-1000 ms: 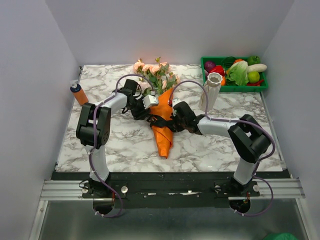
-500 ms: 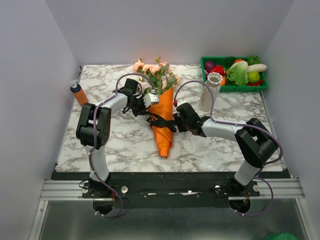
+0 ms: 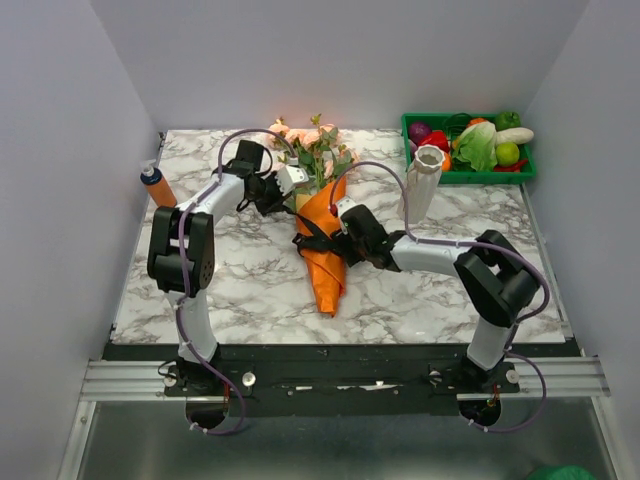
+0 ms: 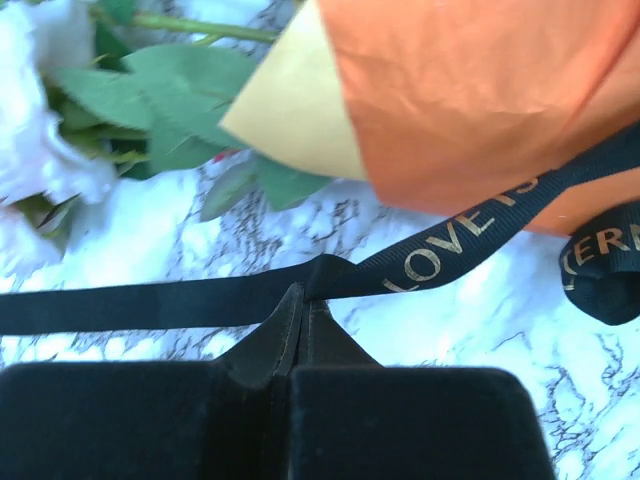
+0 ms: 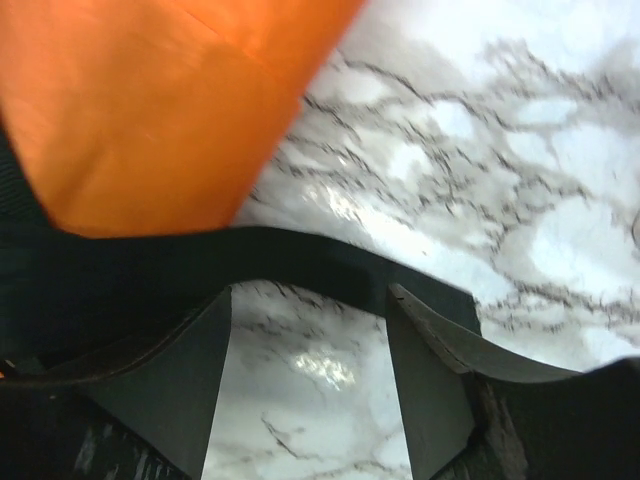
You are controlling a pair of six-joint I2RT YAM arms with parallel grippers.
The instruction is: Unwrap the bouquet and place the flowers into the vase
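Note:
The bouquet [image 3: 322, 240] lies mid-table, its orange paper cone [image 4: 470, 100] pointing at the near edge. The flowers [image 3: 310, 145], peach roses with green leaves [image 4: 170, 100], stick out at the far end. A black ribbon [image 4: 450, 235] with gold letters crosses the cone. My left gripper [image 4: 305, 292] is shut on that ribbon left of the cone's mouth, and the ribbon runs taut. My right gripper [image 5: 310, 300] stands open on the cone's right side, and the ribbon [image 5: 300, 260] passes just beyond its fingertips. The cream vase [image 3: 424, 180] stands upright to the right of the bouquet.
A green crate [image 3: 520, 172] of vegetables sits at the far right corner, just behind the vase. A small orange bottle [image 3: 156, 187] with a black cap stands near the table's left edge. Grey walls close in the table on three sides.
My left gripper has shut on the ribbon and drawn it up and toward the far side. My right gripper has opened and let go of the ribbon, staying beside the cone.

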